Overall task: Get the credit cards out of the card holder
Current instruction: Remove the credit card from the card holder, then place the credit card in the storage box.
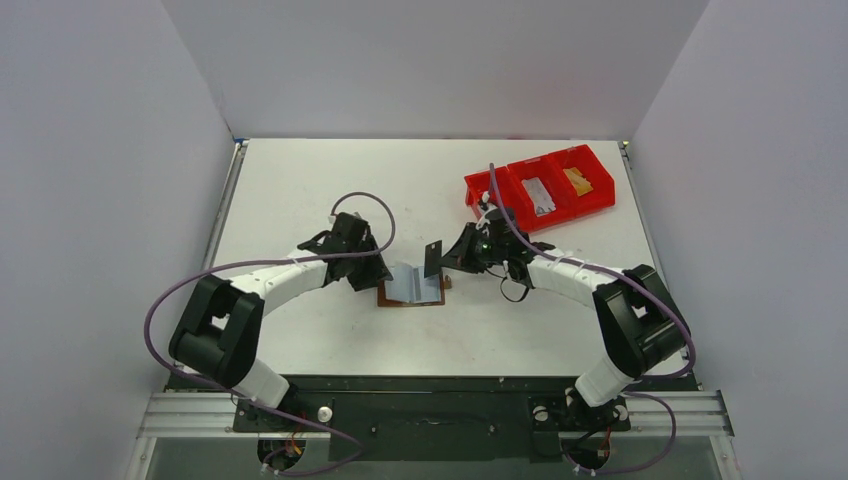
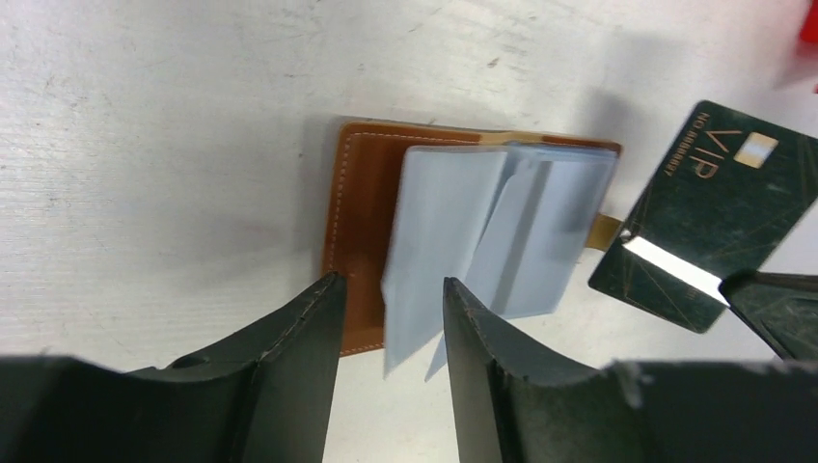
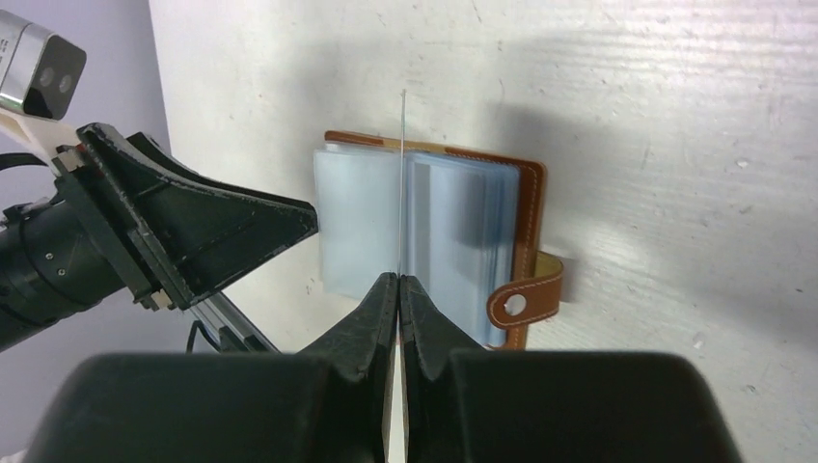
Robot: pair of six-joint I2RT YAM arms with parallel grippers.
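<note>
The brown leather card holder [image 1: 412, 290] lies open on the table, its pale grey-blue sleeves fanned up. It also shows in the left wrist view [image 2: 362, 212] and in the right wrist view [image 3: 526, 222]. My right gripper [image 1: 447, 258] is shut on a black card [image 1: 433, 258] marked VIP [image 2: 704, 212] and holds it upright just above the holder's right side. In the right wrist view the card shows edge-on [image 3: 401, 193] between the closed fingertips of that gripper [image 3: 398, 278]. My left gripper [image 2: 391, 285] is open over the holder's left edge, with a loose sleeve between its fingers.
A red three-compartment bin [image 1: 540, 187] stands at the back right, with a pale card in its middle compartment and a yellow item in the right one. The holder's closing tab [image 3: 526, 299] sticks out toward my right arm. White walls enclose the table.
</note>
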